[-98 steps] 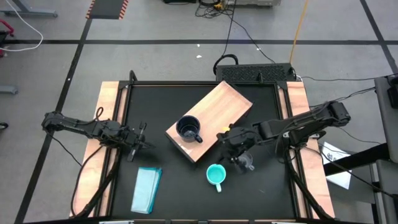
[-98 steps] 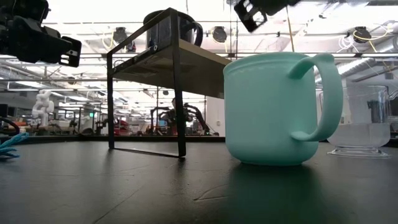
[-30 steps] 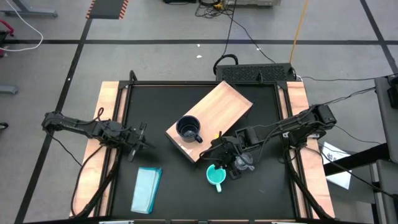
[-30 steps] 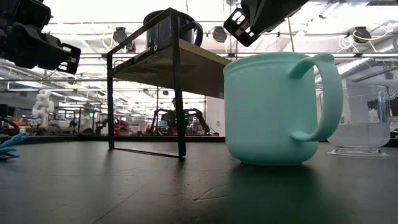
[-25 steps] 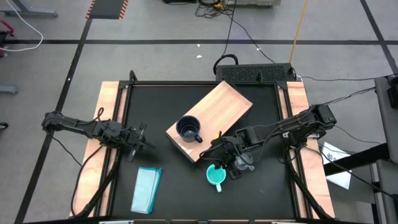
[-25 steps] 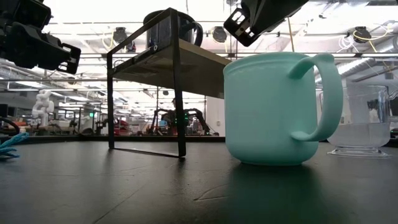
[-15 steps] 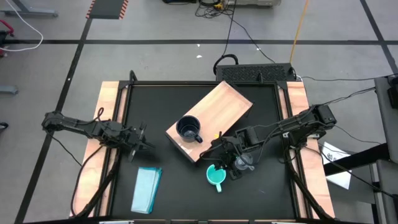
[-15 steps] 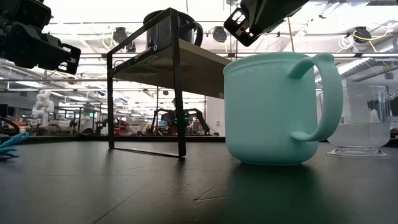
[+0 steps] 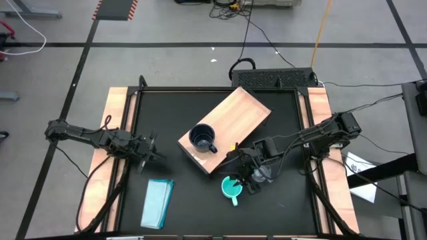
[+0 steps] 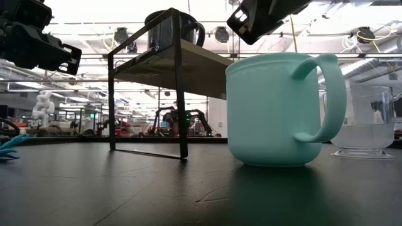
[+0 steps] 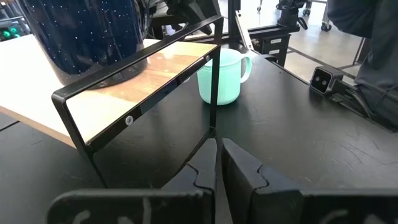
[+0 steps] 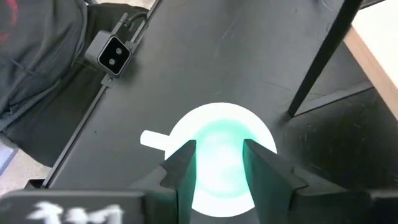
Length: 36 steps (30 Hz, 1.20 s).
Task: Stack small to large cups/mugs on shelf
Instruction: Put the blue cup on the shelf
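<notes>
Directly below the right gripper (image 12: 216, 163) sits the turquoise mug (image 12: 219, 152), upright on the black table (image 9: 280, 207), its round mouth seen from above and its handle pointing off to one side. The fingers (image 12: 181, 163) are spread apart over the rim, one toward each side of the mouth, holding nothing. Just beside this gripper (image 9: 245, 179), on the side away from the shelf, stands the small clear cup (image 10: 367, 122), upright and apart from the mug (image 10: 279, 110). A little beyond the gripper is the shelf (image 9: 227, 127), a light wooden board on a thin black frame, whose near leg (image 12: 323, 59) rises close to the mug. Atop the board rests the dark navy mug (image 9: 202, 139), speckled and glossy. Farther off, across the table, the left gripper (image 11: 217, 165) waits with its fingers narrowed almost together and empty. Near it lies a pale-teal folded cloth.
</notes>
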Each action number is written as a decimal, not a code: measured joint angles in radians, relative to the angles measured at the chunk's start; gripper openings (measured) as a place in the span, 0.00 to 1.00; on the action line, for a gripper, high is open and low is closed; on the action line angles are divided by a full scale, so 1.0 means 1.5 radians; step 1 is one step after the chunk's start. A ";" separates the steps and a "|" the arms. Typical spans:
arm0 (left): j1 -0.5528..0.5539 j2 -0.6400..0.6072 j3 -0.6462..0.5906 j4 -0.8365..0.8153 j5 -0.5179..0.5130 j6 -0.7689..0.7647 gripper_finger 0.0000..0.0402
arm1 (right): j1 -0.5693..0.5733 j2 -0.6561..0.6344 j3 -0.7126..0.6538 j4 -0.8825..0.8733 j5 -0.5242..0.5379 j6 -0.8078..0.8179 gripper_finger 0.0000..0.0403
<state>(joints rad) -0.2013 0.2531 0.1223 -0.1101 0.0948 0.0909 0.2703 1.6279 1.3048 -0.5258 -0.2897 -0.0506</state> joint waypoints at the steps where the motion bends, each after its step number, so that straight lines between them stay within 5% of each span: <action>1: 0.000 0.000 0.000 0.000 0.000 -0.001 0.06 | 0.000 0.000 0.000 0.001 0.001 -0.003 0.31; 8: 0.000 0.000 0.000 0.000 0.000 -0.010 0.06 | -0.001 0.003 0.000 -0.021 0.055 -0.003 0.32; 36: 0.000 0.000 0.000 0.000 0.000 -0.012 0.06 | -0.014 0.070 0.000 -0.020 0.072 -0.024 0.32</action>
<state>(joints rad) -0.2016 0.2535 0.1223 -0.1095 0.0952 0.0727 0.2489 1.7329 1.3045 -0.5553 -0.1810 -0.0868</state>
